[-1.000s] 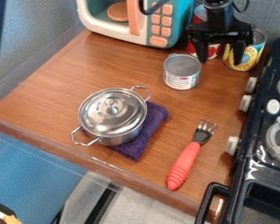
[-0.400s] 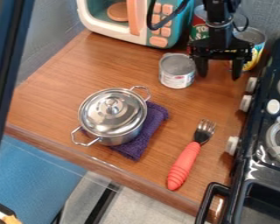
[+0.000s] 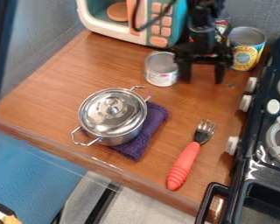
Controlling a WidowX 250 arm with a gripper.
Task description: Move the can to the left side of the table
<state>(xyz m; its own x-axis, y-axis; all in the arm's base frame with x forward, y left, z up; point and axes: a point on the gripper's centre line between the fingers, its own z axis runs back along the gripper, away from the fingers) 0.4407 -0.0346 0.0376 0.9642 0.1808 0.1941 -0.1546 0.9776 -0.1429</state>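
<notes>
Claw [image 3: 202, 81]: wide, over the counter [image 3: 60, 83]
Can [image 3: 162, 72]: just beside the claw, away from the stove [image 3: 260, 168]
Pot [image 3: 112, 116]: nearer me than the claw, on purple cloth [image 3: 155, 117]
Red-handled fork [image 3: 184, 164]: nearer me too

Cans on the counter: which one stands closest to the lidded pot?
The short can with the pale label, beside the pincer; the taller yellow can and the partly hidden can behind the arm stand farther away.

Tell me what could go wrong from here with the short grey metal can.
The can stands near the shiny lidded steel pot, so a slanting push might knock them together. The open black claw is beside the can, not around it, so pushing could tip or turn it.
</notes>
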